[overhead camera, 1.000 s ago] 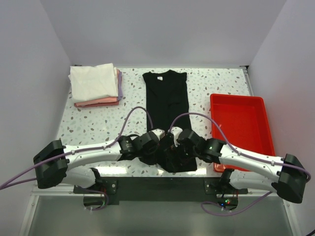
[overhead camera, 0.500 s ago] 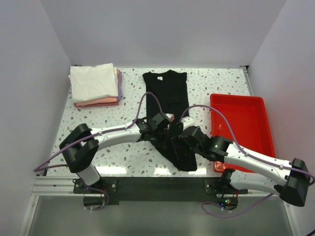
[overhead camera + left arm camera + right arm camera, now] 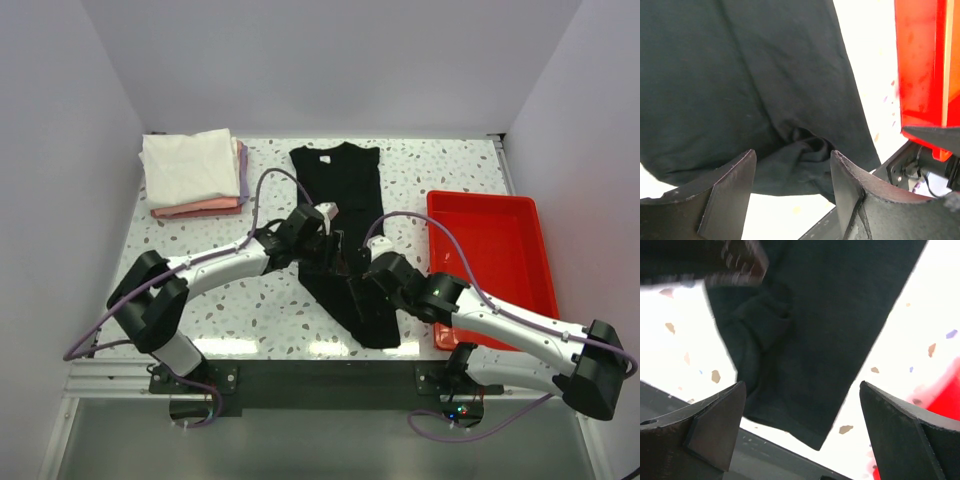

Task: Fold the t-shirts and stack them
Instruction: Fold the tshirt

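Observation:
The black t-shirt (image 3: 340,190) lies as a long narrow strip from the far middle of the table towards the front edge, its lower part slanted and rumpled. My left gripper (image 3: 330,245) hovers open over its middle; a bunched fold of black cloth (image 3: 800,150) lies past the fingertips, with nothing between them (image 3: 792,185). Just right of that, my right gripper (image 3: 362,282) stands wide open above the shirt's lower end (image 3: 830,315), holding nothing (image 3: 800,425). Folded white (image 3: 190,165), pink (image 3: 200,208) and lavender (image 3: 244,178) t-shirts sit stacked at the far left.
An empty red tray (image 3: 490,260) stands at the right of the table, its wall close in the left wrist view (image 3: 920,60). The table's front edge and dark frame (image 3: 715,450) run just below the shirt's hem. The left gripper's blurred finger (image 3: 735,260) shows in the right wrist view.
Both grippers have moved away from the front edge towards the middle of the black t-shirt. The left gripper has opened and let go of the cloth. The right gripper stayed open.

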Motion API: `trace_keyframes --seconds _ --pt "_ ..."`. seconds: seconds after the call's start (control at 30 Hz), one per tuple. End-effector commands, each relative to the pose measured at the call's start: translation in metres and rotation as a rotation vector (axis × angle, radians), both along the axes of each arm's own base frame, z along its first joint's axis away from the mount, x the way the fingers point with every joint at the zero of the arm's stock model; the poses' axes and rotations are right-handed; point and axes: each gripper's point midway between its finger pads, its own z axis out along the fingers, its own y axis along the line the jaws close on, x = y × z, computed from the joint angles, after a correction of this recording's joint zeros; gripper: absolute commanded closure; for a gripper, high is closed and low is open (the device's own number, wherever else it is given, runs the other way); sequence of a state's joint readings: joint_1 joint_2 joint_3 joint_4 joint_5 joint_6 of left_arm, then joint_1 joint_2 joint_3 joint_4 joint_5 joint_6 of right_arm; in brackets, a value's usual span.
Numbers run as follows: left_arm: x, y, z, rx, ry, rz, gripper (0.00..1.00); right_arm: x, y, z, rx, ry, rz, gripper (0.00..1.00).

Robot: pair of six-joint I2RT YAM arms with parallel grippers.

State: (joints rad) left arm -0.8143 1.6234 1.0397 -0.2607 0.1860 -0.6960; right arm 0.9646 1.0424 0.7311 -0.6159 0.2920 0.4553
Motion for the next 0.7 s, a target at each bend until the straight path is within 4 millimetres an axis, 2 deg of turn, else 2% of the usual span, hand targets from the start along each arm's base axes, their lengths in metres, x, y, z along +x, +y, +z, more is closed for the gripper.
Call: trace_keyframes --seconds 0.0,0.03,0.1,0.13,0.17,0.23,0.33,0.37,0.43,0.5,0.63,0.67 --pt "0.01 0.01 0.011 -0.063 -0.02 0.04 0.34 0.004 0.036 0.027 0.114 -0.042 0.154 0.02" --pt "0.006 0.02 0.0 -0.043 0.005 0.06 0.37 0.0 0.043 0.028 0.13 -0.029 0.201 0.03" --pt "0.007 0.031 0.0 -0.071 0.004 0.098 0.45 0.001 0.054 0.032 0.151 -0.031 0.233 0.05" --pt "0.001 0.041 -0.011 -0.064 0.032 0.124 0.47 0.001 0.061 0.032 0.144 -0.023 0.253 0.06" --pt "0.004 0.044 -0.004 -0.09 0.009 0.143 0.5 0.002 0.063 0.033 0.143 -0.023 0.26 0.06" --pt "-0.001 0.049 -0.008 -0.097 0.016 0.156 0.51 0.005 0.067 0.036 0.132 -0.035 0.269 0.08" --pt "-0.001 0.044 -0.002 -0.135 0.006 0.137 0.57 0.003 0.084 0.054 0.191 -0.033 0.32 0.1" --pt "0.001 0.04 -0.001 -0.152 0.0 0.129 0.59 0.0 0.089 0.054 0.206 -0.02 0.346 0.1" --pt "0.002 0.034 0.002 -0.171 0.0 0.11 0.62 -0.018 0.109 0.061 0.304 0.047 0.434 0.1" --pt "0.004 0.032 -0.004 -0.161 0.01 0.103 0.64 -0.034 0.125 0.06 0.381 0.119 0.501 0.1" --pt "0.009 0.027 -0.019 -0.149 0.028 0.096 0.69 -0.039 0.134 0.049 0.411 0.165 0.525 0.07" --pt "0.009 0.027 -0.029 -0.14 0.057 0.091 0.72 -0.038 0.136 0.046 0.409 0.172 0.526 0.06"
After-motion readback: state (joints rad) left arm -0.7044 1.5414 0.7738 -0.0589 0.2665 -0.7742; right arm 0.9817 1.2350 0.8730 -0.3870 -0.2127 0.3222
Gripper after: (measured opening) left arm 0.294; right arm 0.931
